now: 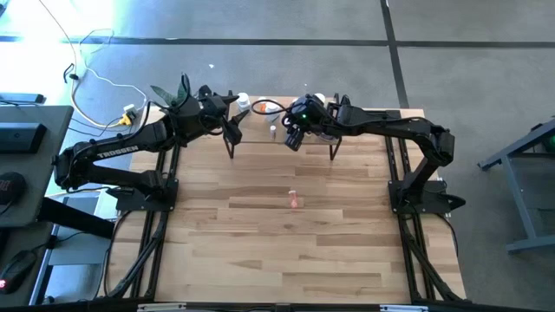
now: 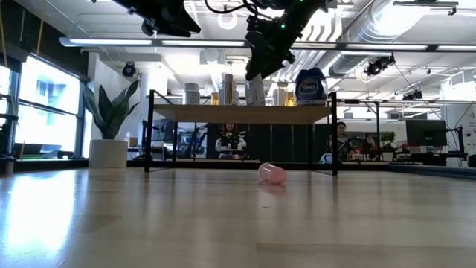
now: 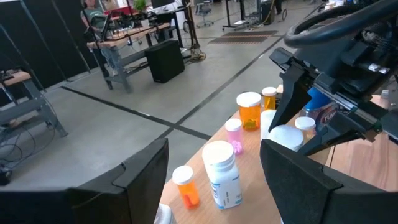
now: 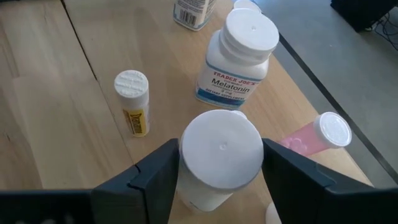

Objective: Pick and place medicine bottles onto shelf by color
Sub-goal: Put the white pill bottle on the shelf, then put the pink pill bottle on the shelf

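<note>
right claw point(image 4: 217, 180) is clamped round a white-capped bottle point(image 4: 221, 155) on the shelf point(image 4: 56, 93); left claw point(image 3: 214, 180) hangs open nearby

Hidden or cut off:

- Lower body of white-capped bottle point(image 4: 221, 158): mostly hidden by its own cap and flanked by right end effector point(image 4: 217, 180) fingers; contact not discernible.
- Label of melatonin bottle point(image 4: 239, 59): partly covered by that cap.
- Bottle at right wrist frame top point(image 4: 189, 12): only base visible.
- Pink vial point(image 4: 317, 135): body partly behind a finger.
- Bottles on shelf point(image 1: 260, 130) in high view: masked by both arms, too small to count.
- Blue bottle point(image 3: 320, 106): mostly behind right arm.
- Left end effector point(image 3: 214, 180): rear part beyond frame edge.
</note>
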You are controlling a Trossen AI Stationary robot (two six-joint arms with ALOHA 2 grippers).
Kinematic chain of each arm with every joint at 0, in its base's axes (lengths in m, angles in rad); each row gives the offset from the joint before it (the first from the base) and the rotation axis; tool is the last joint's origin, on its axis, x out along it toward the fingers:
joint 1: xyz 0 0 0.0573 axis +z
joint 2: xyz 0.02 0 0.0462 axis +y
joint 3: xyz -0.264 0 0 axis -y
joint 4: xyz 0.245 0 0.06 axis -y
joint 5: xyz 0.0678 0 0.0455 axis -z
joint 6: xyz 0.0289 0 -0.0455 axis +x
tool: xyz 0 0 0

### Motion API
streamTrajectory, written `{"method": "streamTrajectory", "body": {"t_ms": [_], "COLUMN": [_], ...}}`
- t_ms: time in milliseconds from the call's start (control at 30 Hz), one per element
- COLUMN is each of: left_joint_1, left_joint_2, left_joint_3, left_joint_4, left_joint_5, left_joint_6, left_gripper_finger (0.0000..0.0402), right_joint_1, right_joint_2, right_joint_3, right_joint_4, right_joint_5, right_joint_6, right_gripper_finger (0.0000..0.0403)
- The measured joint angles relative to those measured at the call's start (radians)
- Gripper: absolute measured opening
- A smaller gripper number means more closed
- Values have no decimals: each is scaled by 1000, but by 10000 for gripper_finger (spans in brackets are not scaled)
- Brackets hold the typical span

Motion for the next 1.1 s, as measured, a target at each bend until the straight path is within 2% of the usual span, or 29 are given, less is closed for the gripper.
{"method": "streamTrajectory", "body": {"t_ms": [267,400,800,1100], "left_joint_1": [0,0,-1,-1], "left_joint_2": [0,0,-3,-35], "left_joint_3": [0,0,0,0], "left_joint_4": [-5,-18,-80,-132], "left_joint_5": [-2,-2,-2,1], "left_joint_6": [-8,-16,-59,-34], "left_gripper_finger": [243,243,243,243], "right_joint_1": [0,0,13,46], "right_joint_2": [0,0,-2,-13], "right_joint_3": [7,27,49,50], "right_joint_4": [-19,-35,-56,-61], "right_joint_5": [5,52,42,42], "right_joint_6": [-3,-7,5,27], "right_gripper_finger": [218,218,218,218]}}
